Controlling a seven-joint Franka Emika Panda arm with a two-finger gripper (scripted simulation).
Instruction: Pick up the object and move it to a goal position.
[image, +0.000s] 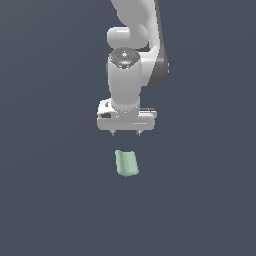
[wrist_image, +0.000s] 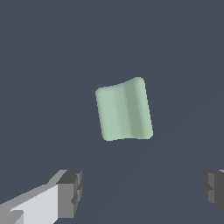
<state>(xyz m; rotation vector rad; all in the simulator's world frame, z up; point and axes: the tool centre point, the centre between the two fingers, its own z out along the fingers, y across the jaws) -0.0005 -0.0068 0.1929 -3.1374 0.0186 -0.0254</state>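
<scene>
Fingers spread wide, nothing between them; both dark pads show in the wrist view w/ open floor in the gap. Gripper hangs above the object, not touching it, approx. centred over it in the exterior view.

Object: small pale mint-green block, lying alone on the dark floor just below the gripper, skewed relative to the finger line. In the wrist view it shows a shallow wavy top w/ one rounded edge.

Handling (judgement): prob. light and rigid; matte surface suggests fair friction, not slippery; no sign of fragility. Narrower than the gripper body, so it should fit inside the present finger spread. Best hold looks to be across the narrower width, pads on the two flatter opposite sides, near mid-length so it does not pivot. Rounded side is the weak spot: a pad landing there could squeeze the block out sideways. Some wrist rotation may be needed to square the pads to the skewed block.

Surroundings: nothing else visible near the object; floor around it is plain. No obstacle between gripper and object, descent path appears free. Goal position not marked in either view, cannot tell where it lies.
</scene>
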